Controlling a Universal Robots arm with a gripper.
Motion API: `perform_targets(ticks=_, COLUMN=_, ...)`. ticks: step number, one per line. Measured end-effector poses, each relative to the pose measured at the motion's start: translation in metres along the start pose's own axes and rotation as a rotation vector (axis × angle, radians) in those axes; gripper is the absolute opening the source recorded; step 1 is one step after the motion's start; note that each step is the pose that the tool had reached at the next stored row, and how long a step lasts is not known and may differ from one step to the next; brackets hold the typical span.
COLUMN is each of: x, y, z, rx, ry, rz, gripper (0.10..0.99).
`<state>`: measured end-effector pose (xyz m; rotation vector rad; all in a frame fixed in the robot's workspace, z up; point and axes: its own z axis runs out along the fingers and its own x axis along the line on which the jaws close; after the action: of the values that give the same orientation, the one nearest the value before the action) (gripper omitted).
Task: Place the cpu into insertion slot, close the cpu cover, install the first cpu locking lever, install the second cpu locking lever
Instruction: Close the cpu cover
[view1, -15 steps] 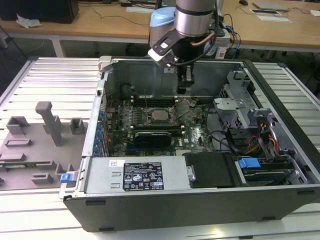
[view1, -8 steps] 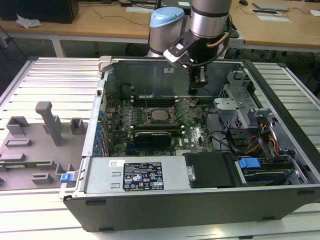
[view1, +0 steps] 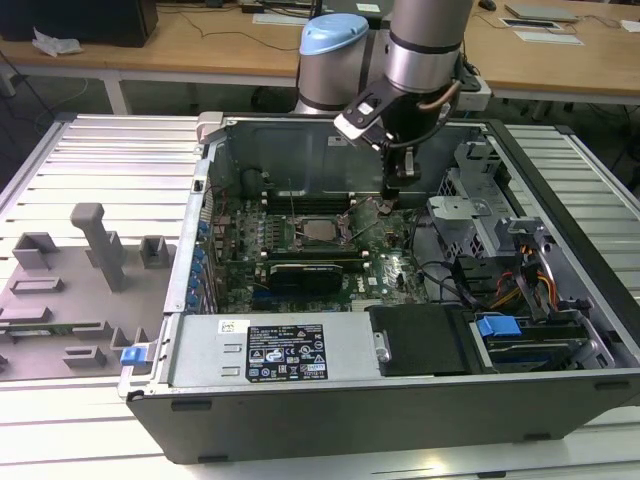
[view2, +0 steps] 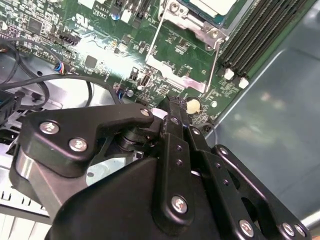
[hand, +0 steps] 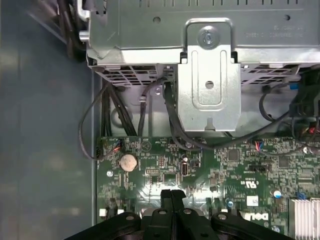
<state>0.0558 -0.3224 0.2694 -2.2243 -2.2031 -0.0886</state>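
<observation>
My gripper (hand: 171, 194) had its fingers pressed together, nothing between them, the tips low over the green circuit board (hand: 220, 165) near a round coin cell (hand: 129, 161). Beyond, to the exterior view's left, the cpu (view1: 322, 231) sat silver side up in the insertion slot (view1: 298, 236), the cpu cover (view2: 192, 22) framing it.

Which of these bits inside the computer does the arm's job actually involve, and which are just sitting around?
Part of the job: cpu, cpu cover, locking lever, pincer (shut).

Just lying about: graphics card, memory slots, coin battery, grey fixtures outside the case.
</observation>
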Motion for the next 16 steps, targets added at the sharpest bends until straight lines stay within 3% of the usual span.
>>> perform_targets(ticks=4, x=-0.0007, y=0.003, z=0.012, rx=0.0, ry=-0.0001, rz=0.0, gripper=0.106)
perform_targets(ticks=8, x=-0.0011, y=0.0035, z=0.0193, rx=0.0, ry=-0.0002, rz=0.0, gripper=0.106)
perform_targets(ticks=9, x=-0.0011, y=0.0042, z=0.02, rx=0.054, ry=-0.0005, rz=0.003, gripper=0.106)
perform_targets(ticks=10, x=-0.0011, y=0.0042, z=0.0204, rx=0.094, ry=-0.001, rz=0.004, gripper=0.106)
perform_targets(ticks=11, x=-0.0011, y=0.0042, z=0.0205, rx=0.111, ry=-0.0011, rz=0.005, gripper=0.106)
perform_targets(ticks=12, x=-0.0011, y=0.0042, z=0.0206, rx=0.121, ry=-0.0013, rz=0.006, gripper=0.106)
perform_targets(ticks=13, x=-0.0011, y=0.004, z=0.0206, rx=0.124, ry=-0.0014, rz=0.006, gripper=0.106)
perform_targets(ticks=16, x=-0.0011, y=0.0012, z=0.0206, rx=0.123, ry=-0.0012, rz=0.006, gripper=0.106)
